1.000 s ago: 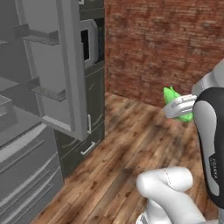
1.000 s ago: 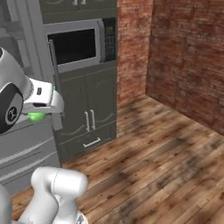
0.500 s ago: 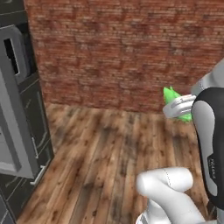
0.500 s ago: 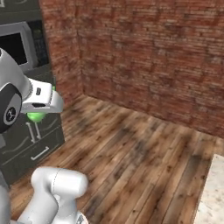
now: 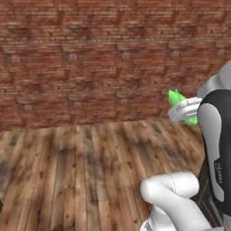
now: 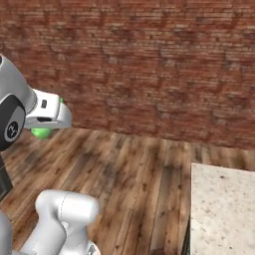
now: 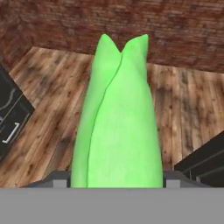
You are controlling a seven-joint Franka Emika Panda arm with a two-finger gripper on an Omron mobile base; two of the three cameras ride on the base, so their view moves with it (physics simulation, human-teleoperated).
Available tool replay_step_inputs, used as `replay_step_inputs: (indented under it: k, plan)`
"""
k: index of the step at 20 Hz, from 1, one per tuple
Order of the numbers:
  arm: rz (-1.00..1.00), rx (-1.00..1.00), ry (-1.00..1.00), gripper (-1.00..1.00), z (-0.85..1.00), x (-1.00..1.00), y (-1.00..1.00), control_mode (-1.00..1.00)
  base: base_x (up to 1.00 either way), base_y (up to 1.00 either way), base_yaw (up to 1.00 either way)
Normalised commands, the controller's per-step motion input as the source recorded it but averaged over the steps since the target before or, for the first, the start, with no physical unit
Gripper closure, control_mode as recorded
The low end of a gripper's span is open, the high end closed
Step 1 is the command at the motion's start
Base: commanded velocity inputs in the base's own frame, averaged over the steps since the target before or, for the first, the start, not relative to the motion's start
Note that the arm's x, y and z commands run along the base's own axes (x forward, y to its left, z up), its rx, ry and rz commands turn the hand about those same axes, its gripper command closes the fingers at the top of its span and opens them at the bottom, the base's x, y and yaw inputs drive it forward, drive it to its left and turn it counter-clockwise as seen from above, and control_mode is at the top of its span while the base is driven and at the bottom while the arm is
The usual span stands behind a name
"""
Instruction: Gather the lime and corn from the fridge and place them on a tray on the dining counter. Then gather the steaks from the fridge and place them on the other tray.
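i see corn [image 7: 116,118] in husk, bright green, clamped in gripper [image 7: 116,181], jaws pinching it near base, pointed husk tips projecting forward. same green tips poke past hand in left base view [image 5: 177,98]. dining counter [image 6: 224,209] corner at lower right of right base view, well apart from hand; brick wall [image 6: 149,60] ahead. i judge corn light, stiff core, husk smooth and a bit slippery, tapered, so grip low on thick end suits it. long overhang could swing on turns.
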Motion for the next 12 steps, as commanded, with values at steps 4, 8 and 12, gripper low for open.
replay_step_inputs:
  k: [4, 8, 12]
  plan:
    - [0.0, 0.0, 0.0, 1.0, 0.0, 0.0, 0.0, 1.0, 0.62, 0.0, -0.56]
    - [0.0, 0.0, 0.0, 1.0, 0.0, 0.0, 0.0, 1.0, 0.58, 0.03, -0.57]
    - [0.0, 0.0, 0.0, 1.0, 0.0, 0.0, 0.0, 1.0, 0.6, 0.4, -0.56]
